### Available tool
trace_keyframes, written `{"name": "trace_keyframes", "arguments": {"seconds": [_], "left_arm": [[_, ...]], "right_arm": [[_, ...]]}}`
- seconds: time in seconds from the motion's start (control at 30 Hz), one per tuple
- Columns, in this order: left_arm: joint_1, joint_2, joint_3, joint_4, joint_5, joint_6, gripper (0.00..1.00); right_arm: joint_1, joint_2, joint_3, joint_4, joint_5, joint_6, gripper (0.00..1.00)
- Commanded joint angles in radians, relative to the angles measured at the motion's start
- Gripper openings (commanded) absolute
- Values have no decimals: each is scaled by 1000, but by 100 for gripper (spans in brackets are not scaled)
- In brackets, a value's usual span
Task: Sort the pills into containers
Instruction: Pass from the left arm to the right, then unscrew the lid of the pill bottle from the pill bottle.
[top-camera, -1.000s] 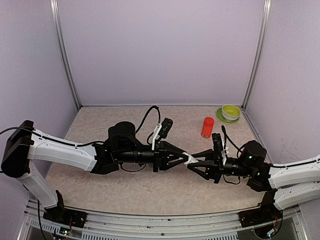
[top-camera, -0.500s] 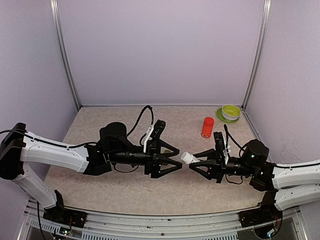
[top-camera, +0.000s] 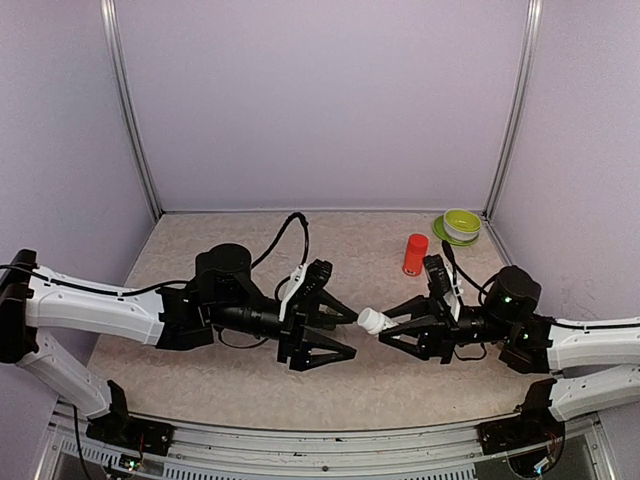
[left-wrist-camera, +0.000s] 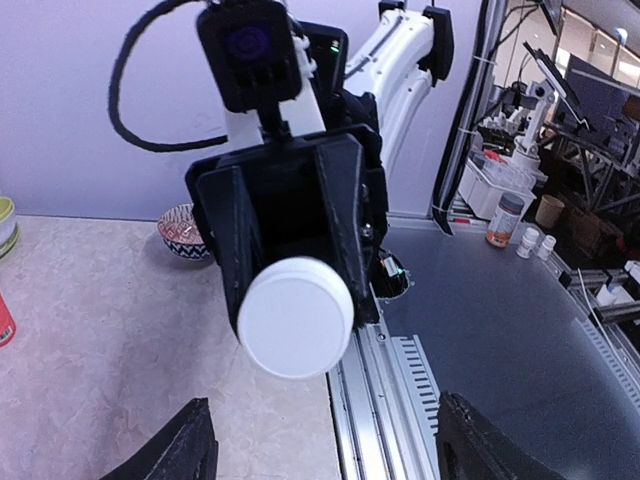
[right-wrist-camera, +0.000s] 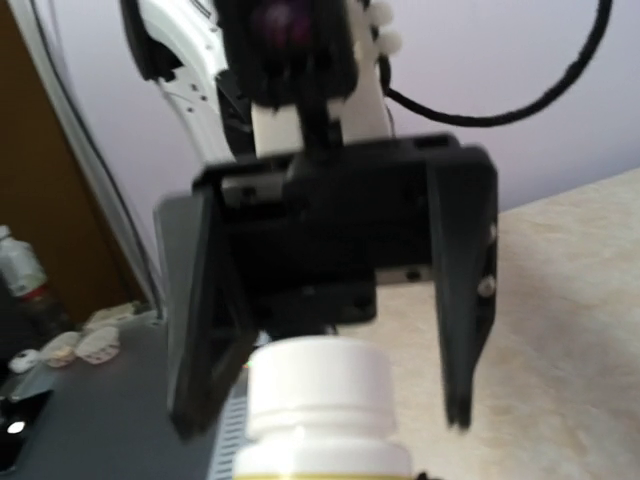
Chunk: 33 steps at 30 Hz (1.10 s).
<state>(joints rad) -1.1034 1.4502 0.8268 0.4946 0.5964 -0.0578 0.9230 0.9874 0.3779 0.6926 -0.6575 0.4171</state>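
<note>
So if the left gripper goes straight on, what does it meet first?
Probably the white cap of the small bottle in the right gripper; depth is unclear.

**Layout, reckoned from the small capped bottle.** The small capped bottle (top-camera: 371, 320) lies sideways over the middle of the table (top-camera: 370, 240), between the fingers of the right gripper (top-camera: 385, 325), with its cap end toward the left. Just left of the bottle and apart from it is the left gripper (top-camera: 354, 336), which faces the cap with one finger before and one behind the bottle's line. Behind the bottle and slightly right, the tall bottle (top-camera: 415, 254) stands upright on the table. Farther behind and right, at the table's far right corner, is the stack of bowls (top-camera: 461, 226). Right of the bottle, past the right gripper, a small bowl (left-wrist-camera: 183, 230) sits on the table.
</note>
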Motion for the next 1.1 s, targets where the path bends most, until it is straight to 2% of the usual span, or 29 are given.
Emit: {"name": "trace_keyframes", "arguments": {"seconds": [0.0,0.23,0.6,0.77,0.93,1.07], "left_arm": [[-26,-30,41,-61,-1,103,72],[-41,-60,36,-60,-46,135,65],[-59,-52,55,-129,-41,188,47],[-59,-66,37,-103,-64,178,32],[-59,-71,26,-92,-90,165,24],[-58,-58,29,-72,-125,93,23]], "right_arm": [[7,36,44,-7,-78,70,24],[8,114,56,32,-151,120,24],[7,159,93,56,-204,146,25],[7,171,97,45,-206,142,25],[7,172,95,55,-203,144,25],[8,149,97,13,-164,93,24]]}}
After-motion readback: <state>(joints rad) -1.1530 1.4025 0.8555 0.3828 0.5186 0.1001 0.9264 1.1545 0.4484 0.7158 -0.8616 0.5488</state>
